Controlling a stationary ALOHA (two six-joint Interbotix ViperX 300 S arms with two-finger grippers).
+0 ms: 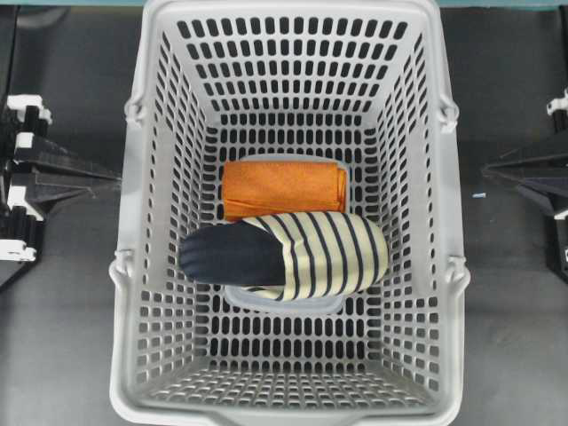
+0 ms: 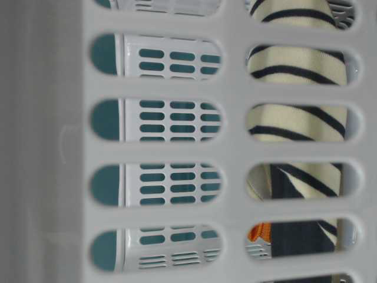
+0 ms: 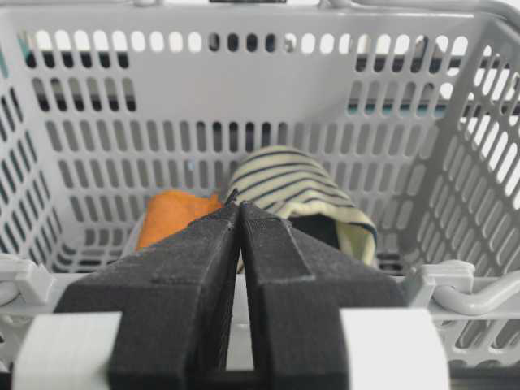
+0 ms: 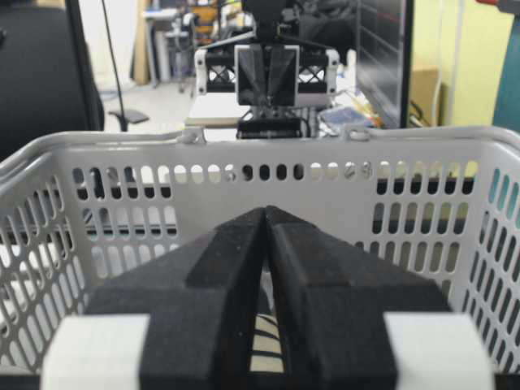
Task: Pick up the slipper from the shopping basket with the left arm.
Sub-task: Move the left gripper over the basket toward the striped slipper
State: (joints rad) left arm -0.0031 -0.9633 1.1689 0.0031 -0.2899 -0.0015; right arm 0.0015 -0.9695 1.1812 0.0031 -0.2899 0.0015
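Observation:
The cream-yellow, navy-striped slipper [image 1: 293, 253] lies on a clear plastic container in the light-grey shopping basket [image 1: 133, 266], dark heel end toward the left. My left gripper [image 1: 108, 177] sits outside the basket's left wall, shut and empty. In the left wrist view its tips [image 3: 238, 205] meet just short of the near rim, and the slipper [image 3: 292, 187] lies beyond and below them. My right gripper [image 1: 490, 169] waits outside the right wall; its tips [image 4: 266, 210] are shut, with nothing held. Through the basket's slots, the table-level view shows the slipper [image 2: 294, 121].
An orange folded cloth [image 1: 282, 186] lies on the clear plastic container just behind the slipper, touching it. Tall slotted walls [image 3: 244, 122] ring both items. Handle hinges [image 1: 135, 111] stick out at the basket's sides. Dark tabletop [image 1: 62, 337] surrounds the basket.

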